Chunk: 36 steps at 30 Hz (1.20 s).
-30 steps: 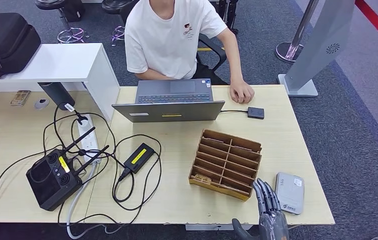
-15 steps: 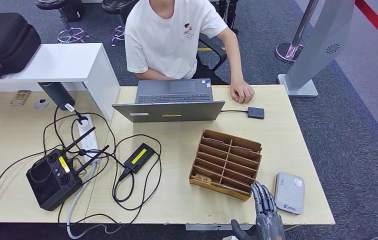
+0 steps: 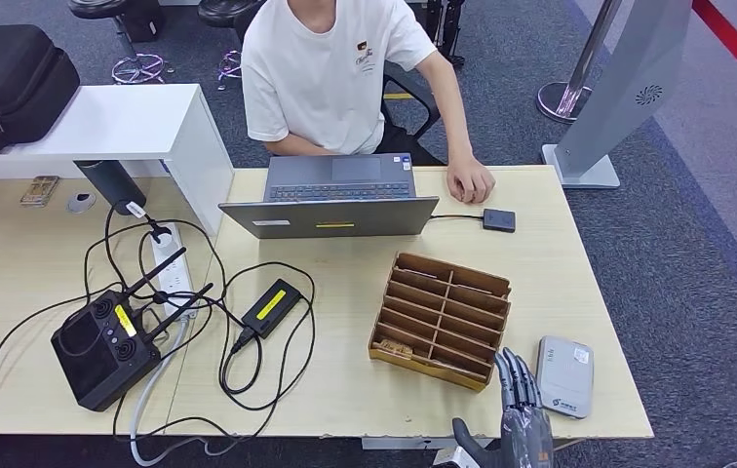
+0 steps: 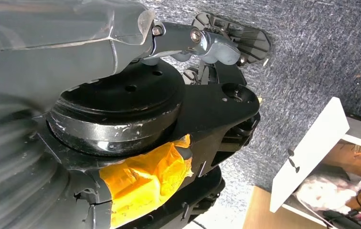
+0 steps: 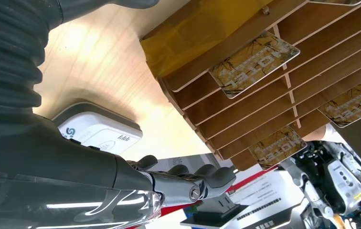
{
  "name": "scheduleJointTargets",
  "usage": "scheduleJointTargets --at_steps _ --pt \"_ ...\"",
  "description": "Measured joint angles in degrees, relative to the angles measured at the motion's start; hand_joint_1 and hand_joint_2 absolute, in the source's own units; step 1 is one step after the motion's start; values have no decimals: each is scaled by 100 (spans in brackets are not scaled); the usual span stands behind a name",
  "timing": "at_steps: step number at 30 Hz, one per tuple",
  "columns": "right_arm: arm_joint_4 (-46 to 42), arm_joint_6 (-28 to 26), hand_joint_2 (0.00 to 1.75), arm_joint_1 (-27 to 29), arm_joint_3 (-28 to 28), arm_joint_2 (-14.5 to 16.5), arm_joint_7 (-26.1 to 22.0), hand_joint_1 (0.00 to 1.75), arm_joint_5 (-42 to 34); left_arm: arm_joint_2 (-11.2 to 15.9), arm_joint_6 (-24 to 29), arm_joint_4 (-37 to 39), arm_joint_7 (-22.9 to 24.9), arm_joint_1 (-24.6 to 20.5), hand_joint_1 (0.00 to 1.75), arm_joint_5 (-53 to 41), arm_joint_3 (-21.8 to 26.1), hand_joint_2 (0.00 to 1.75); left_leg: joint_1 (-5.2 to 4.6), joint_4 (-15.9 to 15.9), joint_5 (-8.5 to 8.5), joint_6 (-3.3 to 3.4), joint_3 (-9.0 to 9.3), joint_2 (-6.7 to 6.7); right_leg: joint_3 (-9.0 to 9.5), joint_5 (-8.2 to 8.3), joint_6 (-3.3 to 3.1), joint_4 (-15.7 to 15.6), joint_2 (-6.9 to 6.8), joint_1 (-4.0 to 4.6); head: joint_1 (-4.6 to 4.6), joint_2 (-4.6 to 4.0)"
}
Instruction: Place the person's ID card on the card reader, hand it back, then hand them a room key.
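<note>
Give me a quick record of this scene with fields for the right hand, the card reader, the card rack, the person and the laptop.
right hand: raised at the table's near edge, fingers apart, holding nothing
card reader: grey, flat on the table, just right of the right hand
card rack: wooden, slotted, left of the card reader; patterned cards in some slots
person: seated at the far side, one hand resting on the table
laptop: open, facing the person
</note>
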Motion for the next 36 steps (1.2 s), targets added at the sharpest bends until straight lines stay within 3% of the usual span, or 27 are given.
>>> scheduleJointTargets --at_steps 25,36 --pt "450 0 175 -399 -43 143 -90 0 -164 7 -3 0 21 -3 0 -42 1 175 0 0 0 0 0 0 2 0 0 0 0 0 0 0" --pt "-127 -15 175 -199 -85 326 -159 0 1389 17 -1 0 142 -31 0 -89 0 175 0 0 0 0 1 0 0 0 0 0 1 0 0 0"
